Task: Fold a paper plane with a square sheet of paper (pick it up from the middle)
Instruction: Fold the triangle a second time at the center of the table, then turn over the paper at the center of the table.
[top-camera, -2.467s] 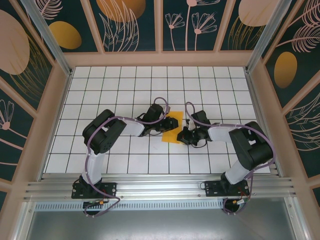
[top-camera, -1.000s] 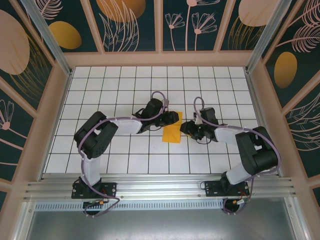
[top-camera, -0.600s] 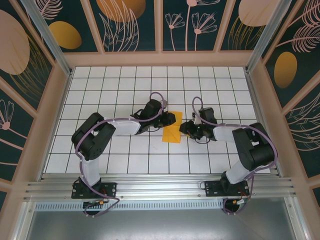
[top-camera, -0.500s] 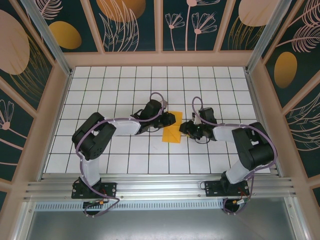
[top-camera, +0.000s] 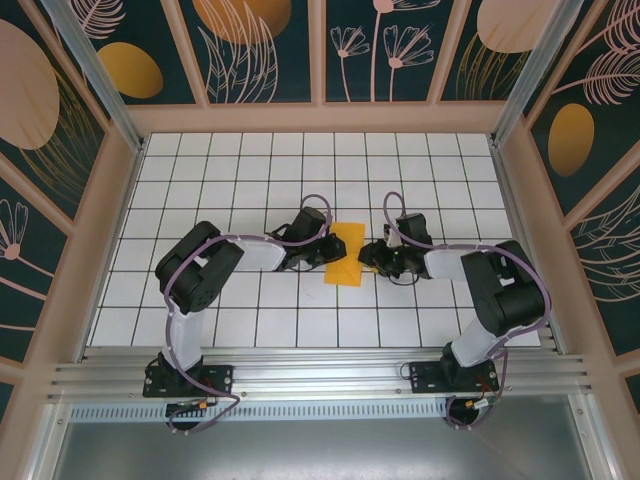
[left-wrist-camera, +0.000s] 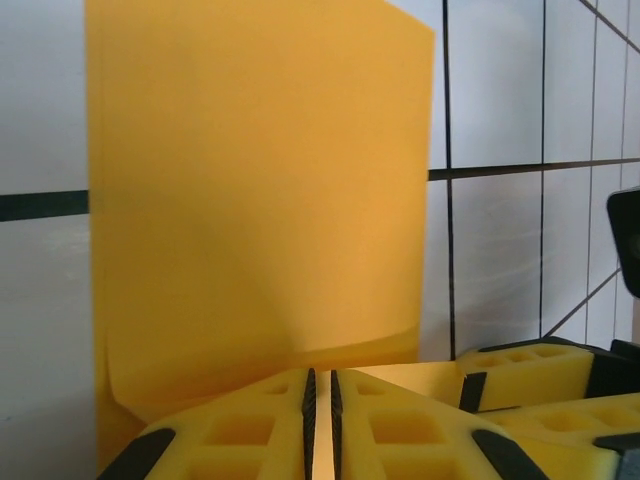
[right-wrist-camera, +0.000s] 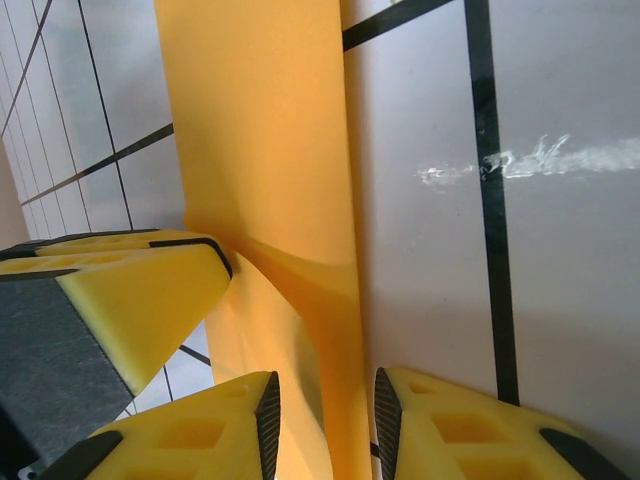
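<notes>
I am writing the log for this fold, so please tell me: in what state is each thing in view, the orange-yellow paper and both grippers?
Square orange-yellow paper sheet: partly folded, lying on the white tiled table, one flap raised.
Left yellow-fingered gripper: shut on the sheet's edge.
Right yellow-fingered gripper: slightly open, jaws around the raised fold.

Pinched the left gripper (left-wrist-camera: 320, 390) nearly together, since a second ago, on the 9 o'clock edge of the square sheet of paper (top-camera: 346, 254). Widened the right gripper (right-wrist-camera: 323, 405) around its 3 o'clock edge. Eased the left elbow (top-camera: 197, 268) toward 1 o'clock.
</notes>
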